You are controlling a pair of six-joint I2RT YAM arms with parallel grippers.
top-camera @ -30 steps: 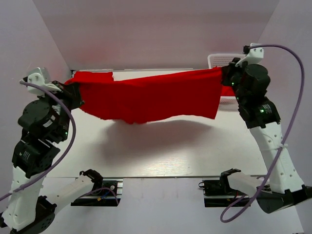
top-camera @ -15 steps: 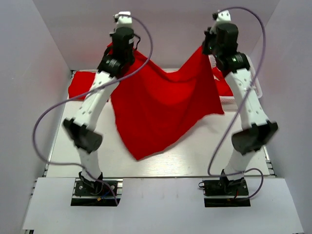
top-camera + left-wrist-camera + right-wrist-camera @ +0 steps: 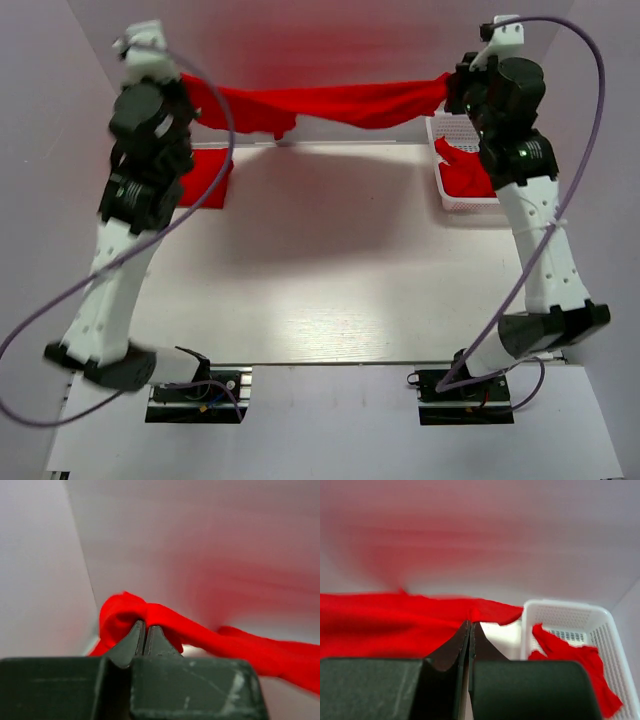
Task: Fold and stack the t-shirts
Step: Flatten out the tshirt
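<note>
Holding a shirt aloft is the step in hand: you have one red t-shirt (image 3: 330,104) stretched as a bunched band between the two arms, high above the far edge of the surface (image 3: 330,270) and touching nothing below it; the left fingers (image 3: 132,639) are pressed together on a wad of its cloth at one end; the right fingers (image 3: 456,647) are pinched together on its edge at the other end.

Note the other garments: a second t-shirt (image 3: 200,178) lies on the surface at the far left, below the left arm, and appears folded; a third t-shirt (image 3: 570,655) lies crumpled in the white basket (image 3: 565,611) at the far right.

Judge the stage as spreading before folding; the cloth is roped up rather than flat, so no fold can be made yet.

For the next move, let both ends fall together toward the bare middle of the surface, with equal tension so that the body drapes flat; steer the hanging cloth away from the second t-shirt and the basket rim; part both pairs of fingers while the cloth is still in the air. Which part of the garment each end grips cannot be told from these views.
</note>
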